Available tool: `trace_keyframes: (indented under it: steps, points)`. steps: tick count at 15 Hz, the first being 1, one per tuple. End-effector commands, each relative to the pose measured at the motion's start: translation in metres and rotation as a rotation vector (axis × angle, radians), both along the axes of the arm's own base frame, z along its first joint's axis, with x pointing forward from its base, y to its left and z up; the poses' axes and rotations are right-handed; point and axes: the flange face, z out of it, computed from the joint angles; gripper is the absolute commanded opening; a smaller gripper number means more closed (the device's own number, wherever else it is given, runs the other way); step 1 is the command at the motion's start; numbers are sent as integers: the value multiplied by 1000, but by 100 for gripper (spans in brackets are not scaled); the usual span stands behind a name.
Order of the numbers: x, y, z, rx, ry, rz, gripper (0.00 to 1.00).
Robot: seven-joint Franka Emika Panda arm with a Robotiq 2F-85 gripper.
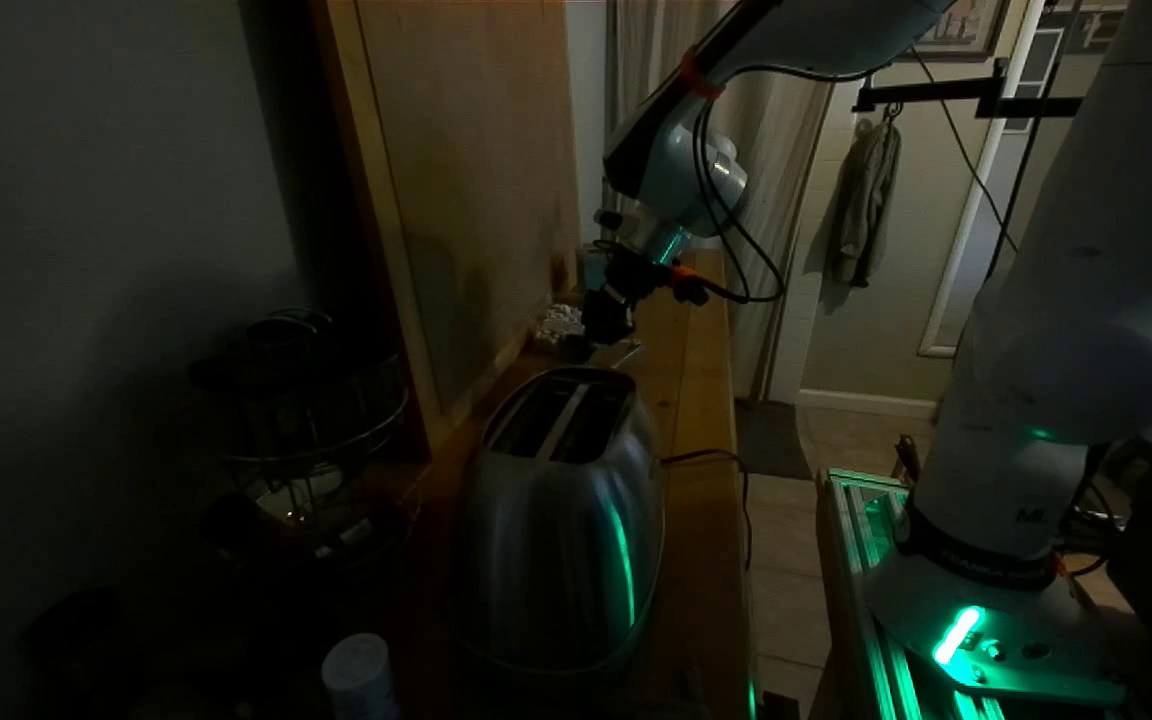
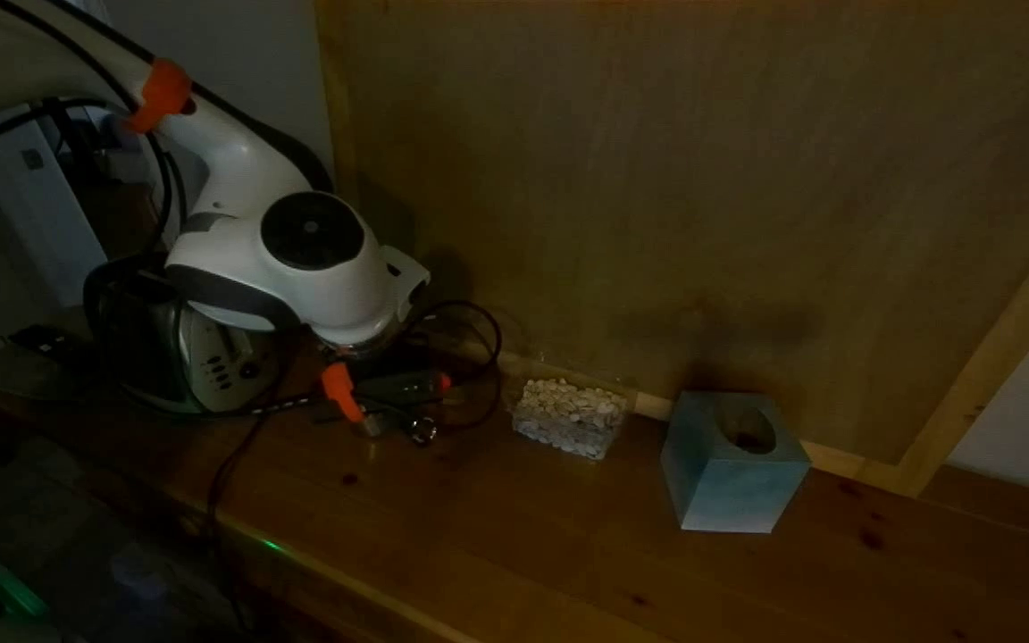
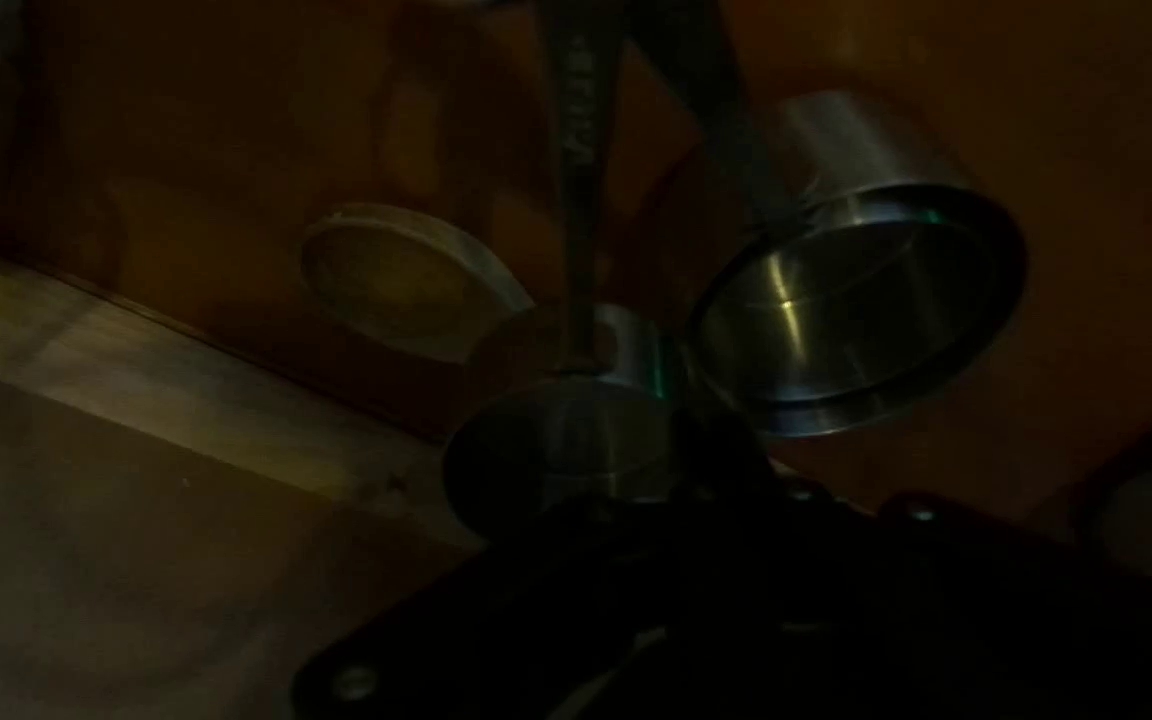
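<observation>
The scene is very dark. In the wrist view, two metal measuring cups, a smaller one (image 3: 566, 430) and a larger one (image 3: 856, 300), have their openings toward me and their handles pointing away. A pale-rimmed oval disc (image 3: 406, 285) lies beyond the smaller cup. My gripper (image 3: 726, 460) has its fingertips together between the two cups and appears shut on them; darkness hides the exact contact. In an exterior view the gripper (image 1: 584, 342) is low over the counter, behind the toaster (image 1: 566, 540). A shiny cup part (image 2: 422, 432) shows under the wrist in an exterior view.
On the wooden counter (image 2: 568, 554), a clear container of pale pebbles (image 2: 568, 415) and a blue tissue box (image 2: 738, 469) stand along the wooden board (image 2: 702, 179). Near the toaster are a dark wire rack (image 1: 311, 420) and a white cylinder (image 1: 358, 670). A black cord (image 1: 726, 455) crosses the counter edge.
</observation>
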Motion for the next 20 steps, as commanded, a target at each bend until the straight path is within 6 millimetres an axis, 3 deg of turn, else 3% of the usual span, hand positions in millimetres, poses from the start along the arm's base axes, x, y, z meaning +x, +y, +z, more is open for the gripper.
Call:
trace_keyframes:
  steps: [1,15,20]
  points:
    - [-4,6,1,-34,8,57,1]
    - [-9,22,-6,-143,72,200,1]
    - [-15,27,8,-124,7,208,1]
